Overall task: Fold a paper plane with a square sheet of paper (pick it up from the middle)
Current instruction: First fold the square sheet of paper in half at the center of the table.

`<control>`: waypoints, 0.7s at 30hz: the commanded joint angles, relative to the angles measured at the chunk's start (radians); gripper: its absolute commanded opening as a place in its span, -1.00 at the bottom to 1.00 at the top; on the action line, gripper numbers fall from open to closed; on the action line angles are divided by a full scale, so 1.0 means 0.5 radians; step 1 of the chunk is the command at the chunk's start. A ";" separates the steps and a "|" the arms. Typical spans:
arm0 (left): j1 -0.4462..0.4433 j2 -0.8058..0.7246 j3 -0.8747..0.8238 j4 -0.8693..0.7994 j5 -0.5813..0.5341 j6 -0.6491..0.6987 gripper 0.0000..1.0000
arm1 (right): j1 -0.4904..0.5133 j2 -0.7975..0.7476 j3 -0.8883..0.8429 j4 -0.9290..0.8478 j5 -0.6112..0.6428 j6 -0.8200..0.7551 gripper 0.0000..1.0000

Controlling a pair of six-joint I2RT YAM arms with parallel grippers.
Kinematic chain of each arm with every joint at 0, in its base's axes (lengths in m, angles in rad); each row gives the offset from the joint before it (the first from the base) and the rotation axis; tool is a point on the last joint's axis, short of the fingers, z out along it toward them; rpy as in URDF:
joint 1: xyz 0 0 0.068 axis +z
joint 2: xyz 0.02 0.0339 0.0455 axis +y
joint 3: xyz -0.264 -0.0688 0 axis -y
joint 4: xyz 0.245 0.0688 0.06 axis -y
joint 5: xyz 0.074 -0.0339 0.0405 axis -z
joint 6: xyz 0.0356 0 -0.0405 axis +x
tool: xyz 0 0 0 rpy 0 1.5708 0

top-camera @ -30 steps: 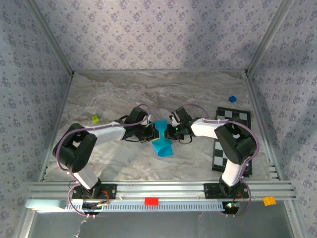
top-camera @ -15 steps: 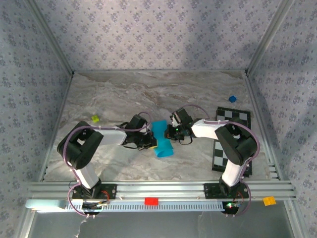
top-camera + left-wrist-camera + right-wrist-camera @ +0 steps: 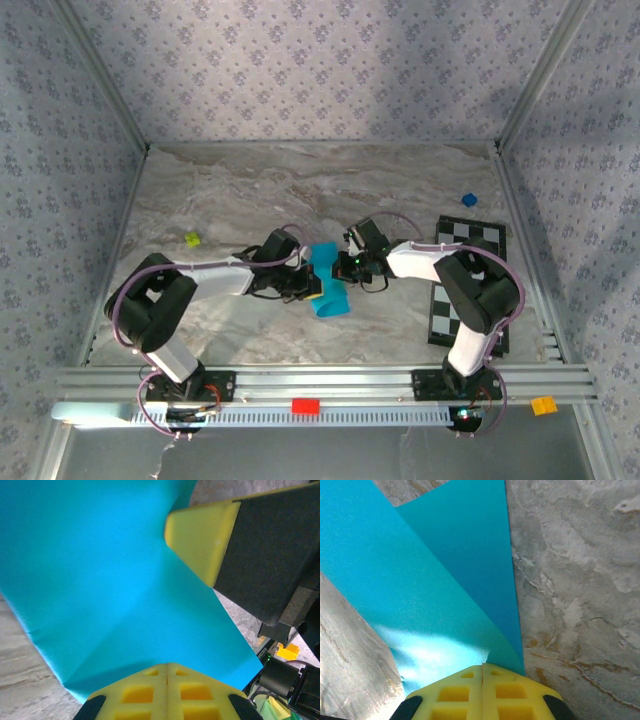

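Note:
The square sheet of paper (image 3: 329, 291) is bright cyan and hangs bent and partly folded between my two grippers at the middle of the table. My left gripper (image 3: 309, 286) holds its left side, and in the left wrist view its yellow tips (image 3: 167, 664) are shut on the paper (image 3: 100, 570). From the right, my right gripper (image 3: 347, 267) is shut on the opposite edge, with the sheet (image 3: 420, 580) spreading out from its closed tips (image 3: 482, 666). One yellow finger (image 3: 200, 540) of the right gripper shows in the left wrist view, close above the sheet.
A black-and-white checkered board (image 3: 468, 285) lies to the right under the right arm. A small dark blue cube (image 3: 468, 199) sits behind it, and a small yellow-green block (image 3: 192, 239) lies at the left. Patterned walls enclose the marble table.
The left arm has shifted, bringing its gripper a little nearer to the front edge of the table. The paper has bunched into a tighter curl. The right arm has hardly moved.

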 commanded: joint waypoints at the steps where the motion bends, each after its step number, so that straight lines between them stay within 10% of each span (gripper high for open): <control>1: -0.011 0.043 -0.065 0.008 -0.011 -0.020 -1.00 | 0.011 0.109 -0.112 -0.296 0.215 0.011 -1.00; 21: -0.041 -0.280 -0.143 -0.033 -0.099 0.002 -0.91 | 0.011 0.097 -0.135 -0.276 0.231 0.036 -1.00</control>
